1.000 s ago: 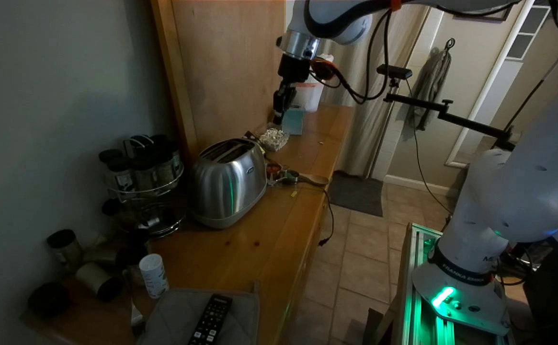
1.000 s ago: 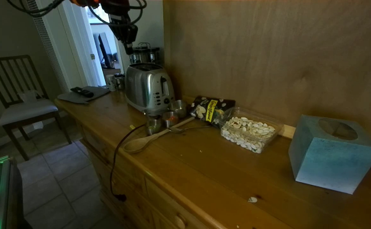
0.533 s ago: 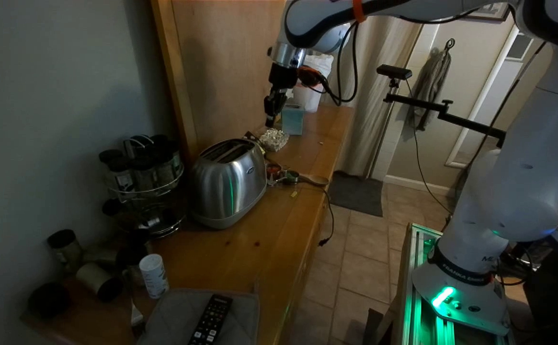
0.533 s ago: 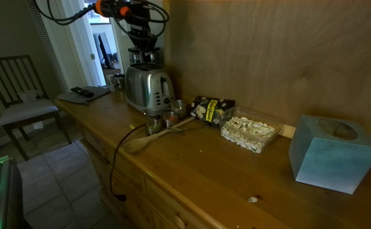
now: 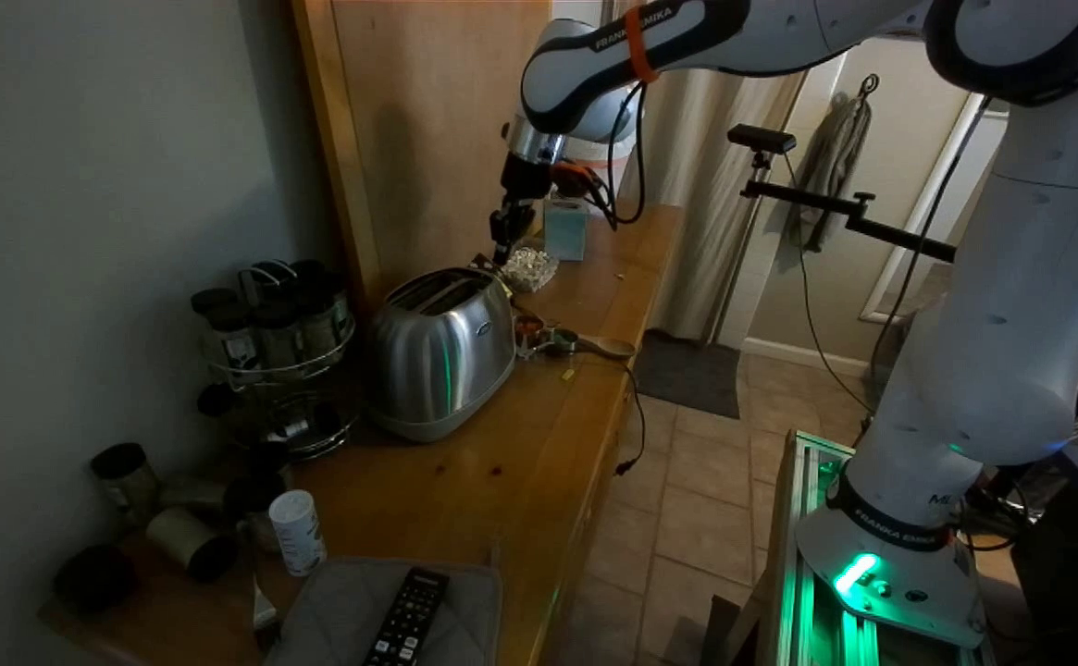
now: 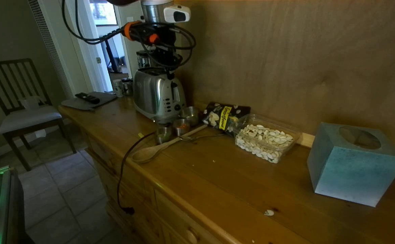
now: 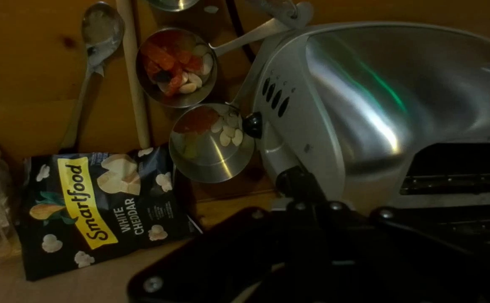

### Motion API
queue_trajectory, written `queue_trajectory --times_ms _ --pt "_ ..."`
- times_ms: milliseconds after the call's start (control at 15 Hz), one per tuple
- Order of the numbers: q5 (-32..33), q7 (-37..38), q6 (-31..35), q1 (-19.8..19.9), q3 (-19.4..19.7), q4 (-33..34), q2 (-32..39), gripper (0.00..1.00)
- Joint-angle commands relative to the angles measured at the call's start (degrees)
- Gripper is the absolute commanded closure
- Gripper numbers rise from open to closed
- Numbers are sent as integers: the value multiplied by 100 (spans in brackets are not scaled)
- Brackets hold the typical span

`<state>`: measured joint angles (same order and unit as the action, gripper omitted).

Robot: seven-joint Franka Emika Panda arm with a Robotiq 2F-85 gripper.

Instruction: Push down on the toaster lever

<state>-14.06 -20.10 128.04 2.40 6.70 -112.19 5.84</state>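
Note:
The chrome toaster (image 5: 441, 356) stands on the wooden dresser top and shows in both exterior views (image 6: 150, 91). Its pale end face carries a dark upright slot (image 6: 173, 88) and a black dial (image 7: 252, 125). I cannot clearly make out the lever; my fingertips partly cover that area. My gripper (image 5: 501, 259) is shut and empty, pointing down over the end face. In an exterior view its tips (image 6: 170, 75) overlap the top of that face. In the wrist view the gripper (image 7: 308, 189) is close to the upper end of a pale ridge (image 7: 279, 153); I cannot tell whether it touches.
Metal measuring cups (image 7: 212, 143), a wooden spoon (image 6: 150, 153) and a Smartfood bag (image 7: 97, 210) lie by the toaster's end. Beyond are a clear seed tub (image 6: 265, 139) and a blue tissue box (image 6: 350, 173). A wooden panel (image 6: 285, 61) rises behind; a jar rack (image 5: 279, 370) stands beside the toaster.
My gripper has moved down and across to the toaster's end face, from higher up and farther off. It stays shut. The toaster and the other objects have not moved.

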Motion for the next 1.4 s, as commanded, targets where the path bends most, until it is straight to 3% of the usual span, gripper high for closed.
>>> queue_trajectory --times_ms 0,1333 --pt "20 9 17 146 -150 10 45 99" --pt "-176 -181 46 210 -274 191 306 100"
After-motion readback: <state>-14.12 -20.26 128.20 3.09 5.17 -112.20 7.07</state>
